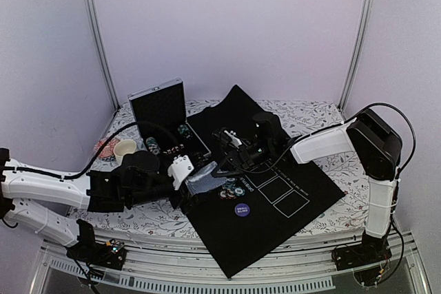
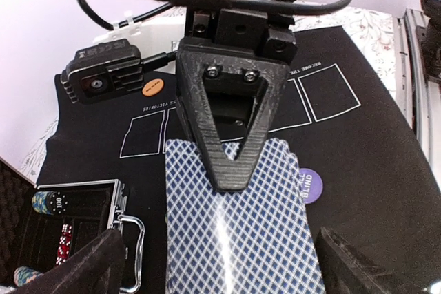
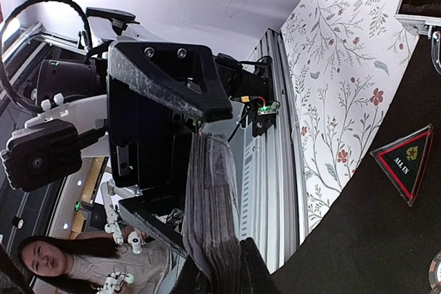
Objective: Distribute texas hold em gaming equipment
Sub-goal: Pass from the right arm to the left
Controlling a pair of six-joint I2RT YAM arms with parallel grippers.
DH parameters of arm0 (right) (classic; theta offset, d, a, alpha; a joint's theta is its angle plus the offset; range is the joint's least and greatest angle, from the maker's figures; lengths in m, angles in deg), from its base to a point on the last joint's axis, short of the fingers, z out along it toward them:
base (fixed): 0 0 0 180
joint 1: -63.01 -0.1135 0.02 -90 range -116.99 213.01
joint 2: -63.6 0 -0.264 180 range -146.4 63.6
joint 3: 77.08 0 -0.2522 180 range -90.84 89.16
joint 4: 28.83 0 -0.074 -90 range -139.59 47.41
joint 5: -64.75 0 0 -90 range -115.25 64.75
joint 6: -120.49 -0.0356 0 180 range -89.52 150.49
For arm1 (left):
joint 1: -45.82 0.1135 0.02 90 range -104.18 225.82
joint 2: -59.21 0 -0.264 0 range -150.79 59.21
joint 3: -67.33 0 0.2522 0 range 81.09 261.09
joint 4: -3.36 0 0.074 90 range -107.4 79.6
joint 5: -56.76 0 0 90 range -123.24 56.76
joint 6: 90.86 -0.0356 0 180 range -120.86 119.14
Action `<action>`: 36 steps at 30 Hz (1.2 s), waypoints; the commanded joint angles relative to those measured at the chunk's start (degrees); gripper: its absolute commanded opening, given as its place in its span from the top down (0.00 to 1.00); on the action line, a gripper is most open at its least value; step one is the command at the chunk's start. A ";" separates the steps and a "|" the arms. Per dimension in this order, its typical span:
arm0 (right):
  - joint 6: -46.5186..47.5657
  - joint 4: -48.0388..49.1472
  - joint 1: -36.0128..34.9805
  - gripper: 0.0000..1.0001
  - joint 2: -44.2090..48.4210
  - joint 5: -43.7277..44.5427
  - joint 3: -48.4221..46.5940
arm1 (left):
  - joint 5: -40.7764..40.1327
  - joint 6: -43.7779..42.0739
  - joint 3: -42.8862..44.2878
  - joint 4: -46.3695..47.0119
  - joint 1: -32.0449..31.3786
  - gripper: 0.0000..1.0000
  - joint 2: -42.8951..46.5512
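Top view looks down from above and behind; both close wrist views share the playing cards (image 2: 234, 239).

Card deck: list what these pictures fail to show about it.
Card deck faces: left wrist view shows backs only, right wrist view edges only.
Near end: cut by the left wrist view's bottom edge.
Grip: a finger of the right claw covers the middle; clamping cannot be told.
Top view: too small.

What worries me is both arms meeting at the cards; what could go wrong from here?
1. The right gripper lies on the card deck while the left gripper flanks it; if one pulls before the other releases, the deck could twist or drop.
2. The deck hangs above the black mat near the purple button and open case; a slip could scatter cards.
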State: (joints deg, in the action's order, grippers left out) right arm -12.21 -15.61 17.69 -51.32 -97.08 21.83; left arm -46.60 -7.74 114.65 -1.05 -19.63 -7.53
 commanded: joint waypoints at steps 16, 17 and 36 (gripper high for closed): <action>1.53 -3.22 0.21 0.98 3.59 1.59 -0.76 | -1.74 -2.19 0.63 1.86 1.82 0.41 -3.12; 1.56 -3.29 0.21 0.98 3.71 1.61 -0.68 | -1.68 -2.10 0.65 1.67 1.89 0.41 -3.05; 10.49 -16.28 0.15 0.49 3.82 7.89 -4.47 | -0.95 -2.88 2.87 0.20 2.09 0.51 -2.21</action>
State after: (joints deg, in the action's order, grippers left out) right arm -5.09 -27.92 17.79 -49.15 -91.23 19.03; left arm -46.87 -10.29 115.75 -1.36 -18.28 -11.16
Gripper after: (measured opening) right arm 0.481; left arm 0.543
